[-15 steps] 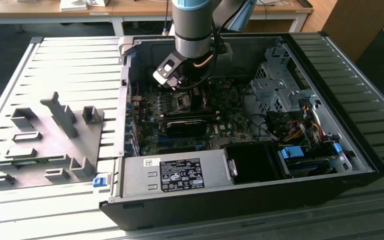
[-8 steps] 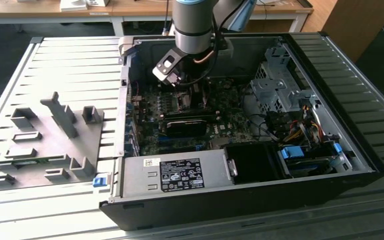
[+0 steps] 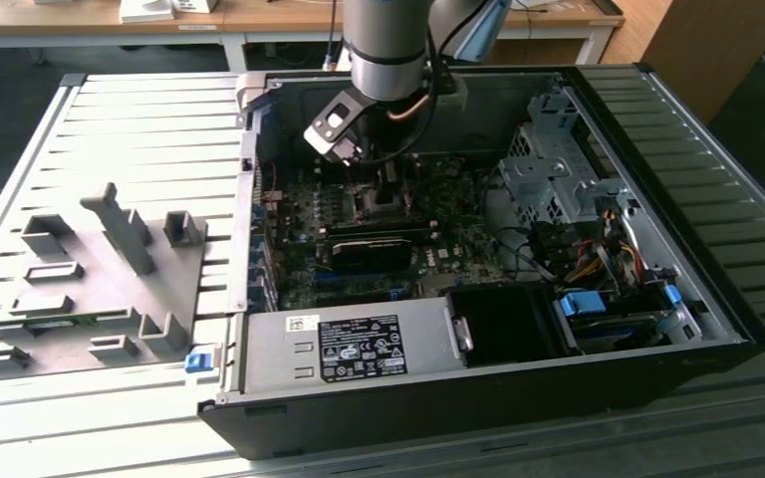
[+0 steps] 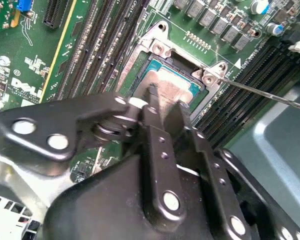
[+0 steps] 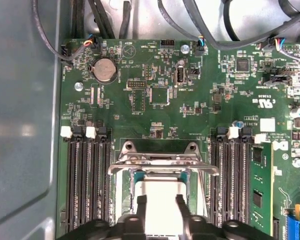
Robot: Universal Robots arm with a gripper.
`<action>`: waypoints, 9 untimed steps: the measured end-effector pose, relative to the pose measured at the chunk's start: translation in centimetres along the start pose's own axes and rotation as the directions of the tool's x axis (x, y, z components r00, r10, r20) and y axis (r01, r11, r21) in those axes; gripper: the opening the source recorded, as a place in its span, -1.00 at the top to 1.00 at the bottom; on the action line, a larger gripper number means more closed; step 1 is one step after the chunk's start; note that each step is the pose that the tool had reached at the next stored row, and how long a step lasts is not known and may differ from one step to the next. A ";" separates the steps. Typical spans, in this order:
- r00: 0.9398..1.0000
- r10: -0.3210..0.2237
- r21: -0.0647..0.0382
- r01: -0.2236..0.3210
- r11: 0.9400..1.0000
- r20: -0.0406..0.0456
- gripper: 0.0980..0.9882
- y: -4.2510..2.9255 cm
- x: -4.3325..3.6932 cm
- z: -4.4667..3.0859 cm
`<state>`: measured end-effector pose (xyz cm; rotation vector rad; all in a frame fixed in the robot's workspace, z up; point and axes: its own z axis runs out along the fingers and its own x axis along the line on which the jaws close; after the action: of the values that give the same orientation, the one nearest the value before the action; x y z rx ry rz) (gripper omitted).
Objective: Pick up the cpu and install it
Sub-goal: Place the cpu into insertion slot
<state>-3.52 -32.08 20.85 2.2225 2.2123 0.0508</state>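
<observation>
Hand (image 5: pixel 160 201): fingers partly open, closing around the cpu (image 5: pixel 160 187) at its opposite edges but not yet clamped, as seen in both wrist views.
Cpu: silver top up, level inside the open socket (image 5: pixel 162 159) frame; whether seated or just above it, cannot tell.
Motherboard (image 5: pixel 155 100): green, with memory slots (image 5: pixel 87 180) flanking the socket.
Case (image 3: pixel 701 299): open tower lying on the slatted surface (image 3: pixel 130 119); in the exterior view the arm (image 3: pixel 385 50) enters at its twelve o'clock.
Fixture (image 3: pixel 104 289): grey blocks at the case's nine o'clock.
</observation>
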 end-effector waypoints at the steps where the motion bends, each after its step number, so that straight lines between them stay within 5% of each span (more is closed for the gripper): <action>1: 1.000 0.000 0.002 0.000 1.000 0.000 0.56 0.01 0.00 -0.08; 6: 1.000 0.000 0.010 0.000 1.000 0.000 0.96 0.05 0.01 -0.42; 9: 1.000 0.000 0.011 0.000 1.000 0.000 0.98 0.06 0.01 -0.65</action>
<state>-3.48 -32.08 21.50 2.2283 2.2179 0.0384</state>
